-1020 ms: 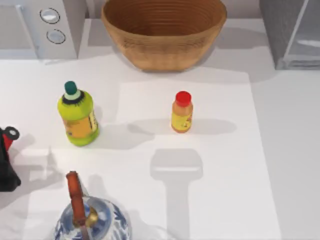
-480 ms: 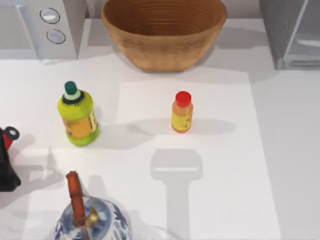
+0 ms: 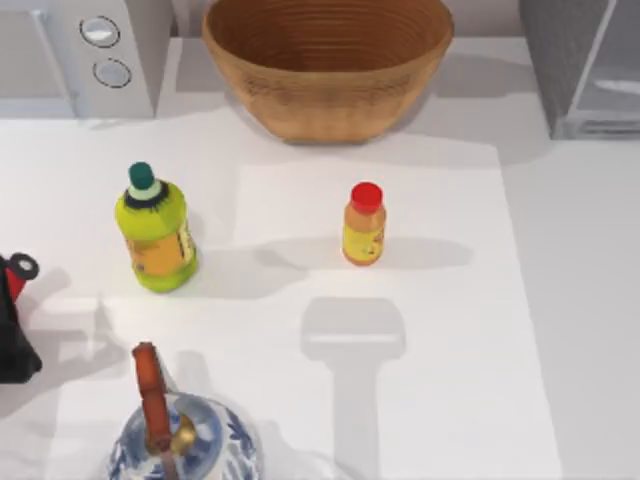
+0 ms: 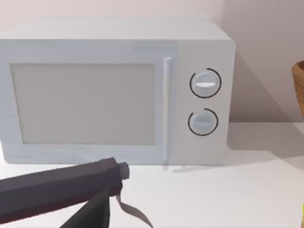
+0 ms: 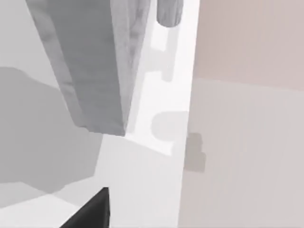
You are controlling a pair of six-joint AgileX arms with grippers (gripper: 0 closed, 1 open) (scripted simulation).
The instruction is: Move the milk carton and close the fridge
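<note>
The milk carton is out of view. The fridge (image 3: 585,60) stands at the table's back right corner, with a dark-grey speckled side and a pale panel. In the right wrist view, a grey slab of the fridge (image 5: 90,61) hangs close in front of the camera, and one dark finger (image 5: 90,211) of my right gripper shows at the picture's edge. My left arm (image 3: 12,335) rests at the table's left edge. One dark finger (image 4: 57,190) of its gripper shows in the left wrist view, in front of the light-grey box.
A light-grey box with two round dials (image 3: 100,50) stands at the back left. A wicker bowl (image 3: 330,60) sits at the back middle. A green bottle (image 3: 155,235), an orange-yellow red-capped bottle (image 3: 364,225) and a blue-white teapot (image 3: 180,445) stand on the white mat.
</note>
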